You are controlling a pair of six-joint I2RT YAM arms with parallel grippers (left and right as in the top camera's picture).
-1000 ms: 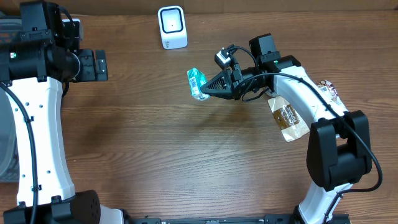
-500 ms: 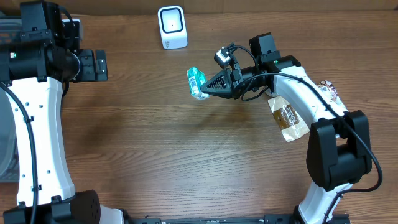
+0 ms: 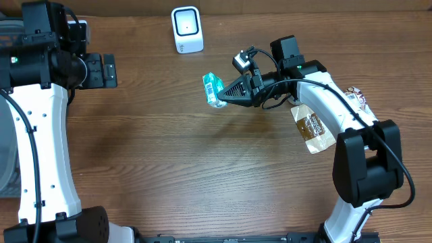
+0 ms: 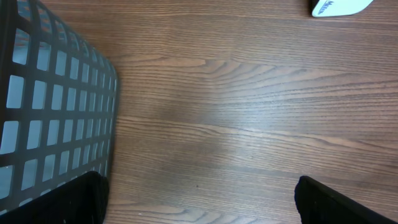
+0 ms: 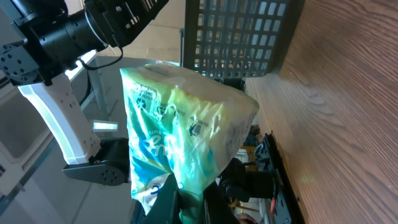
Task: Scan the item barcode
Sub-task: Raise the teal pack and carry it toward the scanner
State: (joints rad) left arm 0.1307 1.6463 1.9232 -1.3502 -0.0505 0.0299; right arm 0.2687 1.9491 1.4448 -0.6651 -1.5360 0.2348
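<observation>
My right gripper [image 3: 226, 94] is clamped shut on one edge of a small teal and green packet [image 3: 214, 90]. It holds the packet in the air over the middle of the table, to the right of the white scanner [image 3: 187, 29] and nearer than it, and well apart from it. My left gripper [image 3: 101, 71] hangs wide open and empty at the far left, beside the grey mesh basket [image 4: 56, 99].

My main worry is the hold. The fingers pinch only a thin margin of soft film, so the packet could swivel or slide out if I swing the wrist quickly. I also cannot find the barcode in any view. If it sits on the side turned away from the scanner, presenting the packet this way will read nothing. The wrapper is crinkled and glossy [image 5: 186, 137], so glare or a fold across the code could spoil a read too. The right arm's elbow passes over a clear bag with a brown label [image 3: 312, 128] lying on the table, and a low sweep could drag it.

As for writing, the packet has white lettering on teal that I cannot make out. The brown label's print is too small to read. The scanner's corner [image 4: 339, 6] shows dark letters cut off by the frame.
</observation>
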